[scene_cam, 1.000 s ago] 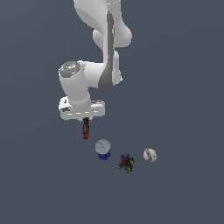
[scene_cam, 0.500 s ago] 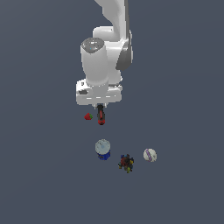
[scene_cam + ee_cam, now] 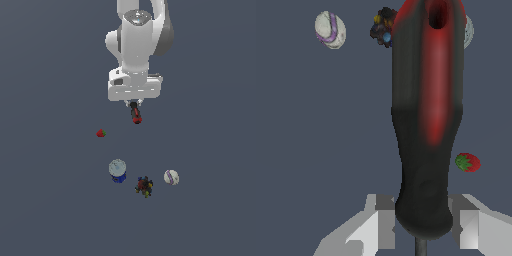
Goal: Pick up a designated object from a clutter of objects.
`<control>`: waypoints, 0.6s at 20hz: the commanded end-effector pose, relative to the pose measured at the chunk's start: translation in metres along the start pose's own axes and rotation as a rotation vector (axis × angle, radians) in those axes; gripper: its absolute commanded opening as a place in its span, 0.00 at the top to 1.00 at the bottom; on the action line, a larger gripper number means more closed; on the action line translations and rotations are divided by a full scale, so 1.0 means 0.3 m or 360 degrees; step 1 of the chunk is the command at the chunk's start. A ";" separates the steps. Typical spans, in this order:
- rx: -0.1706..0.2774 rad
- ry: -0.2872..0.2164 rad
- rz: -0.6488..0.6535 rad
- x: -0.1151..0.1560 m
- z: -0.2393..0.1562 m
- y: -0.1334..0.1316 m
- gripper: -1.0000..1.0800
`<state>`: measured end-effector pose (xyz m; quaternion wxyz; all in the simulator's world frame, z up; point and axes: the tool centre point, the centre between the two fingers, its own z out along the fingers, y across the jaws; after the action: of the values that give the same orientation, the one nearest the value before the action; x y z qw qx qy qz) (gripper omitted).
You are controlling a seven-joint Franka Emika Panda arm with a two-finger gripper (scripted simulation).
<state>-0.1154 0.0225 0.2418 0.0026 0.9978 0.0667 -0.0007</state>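
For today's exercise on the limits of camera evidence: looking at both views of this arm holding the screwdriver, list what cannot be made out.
- Screwdriver shaft: exterior view, hidden behind the gripper; wrist view, cut off by the picture's edge.
- Pale container: wrist view, mostly hidden behind the handle.
- Multicoloured lump: too small and blurred in both views to tell what it is.
- Finger contact: wrist view, the handle covers where the fingers meet it.

text: none readable | labels: none | brands: none | numbers: none
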 end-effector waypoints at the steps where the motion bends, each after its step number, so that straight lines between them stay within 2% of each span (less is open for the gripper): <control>1: -0.0003 0.0001 0.0001 -0.031 -0.057 -0.079 1.00; 12: 0.0001 0.0001 -0.0001 -0.141 -0.283 -0.393 1.00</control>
<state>-0.1667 0.1227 0.3172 0.0025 0.9977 0.0671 -0.0004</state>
